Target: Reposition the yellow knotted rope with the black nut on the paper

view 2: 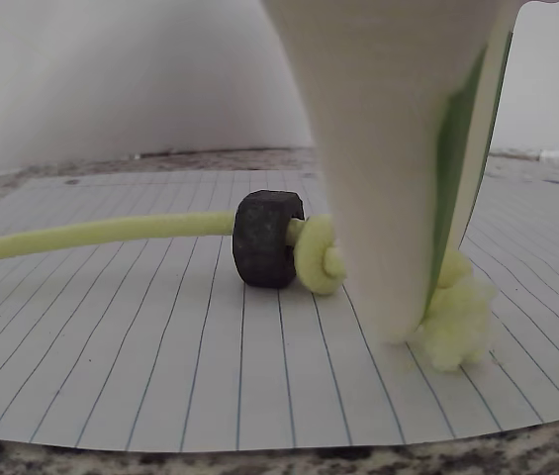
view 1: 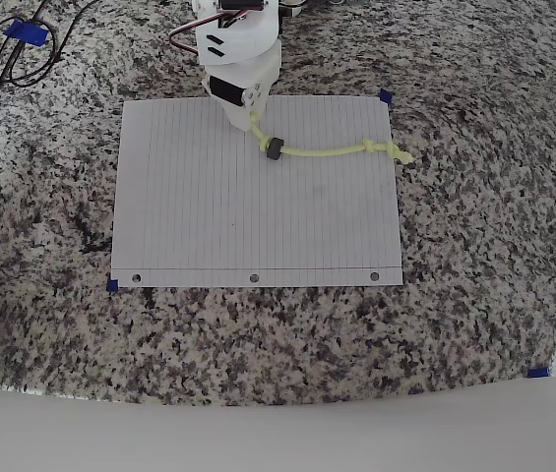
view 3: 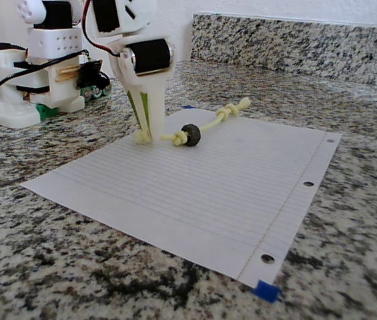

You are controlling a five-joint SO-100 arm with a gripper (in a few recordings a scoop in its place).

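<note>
My worry: the frayed rope (view 2: 81, 235) end could slip free if I lift, or the nut (view 2: 266, 238) could snag and tug the paper (view 1: 209, 226) across the counter (view 1: 474, 295). My hand (view 2: 413, 332) sits tips-down on the paper's far edge, pinched narrow on that end; the rope trails right, past the sheet.

No readable text, label, brand or number appears on the paper (view 1: 258, 216) or elsewhere

One yellow knotted rope (view 1: 327, 150), one black nut (view 1: 275, 147), one paper (view 1: 256, 226) — three punched holes.
</note>
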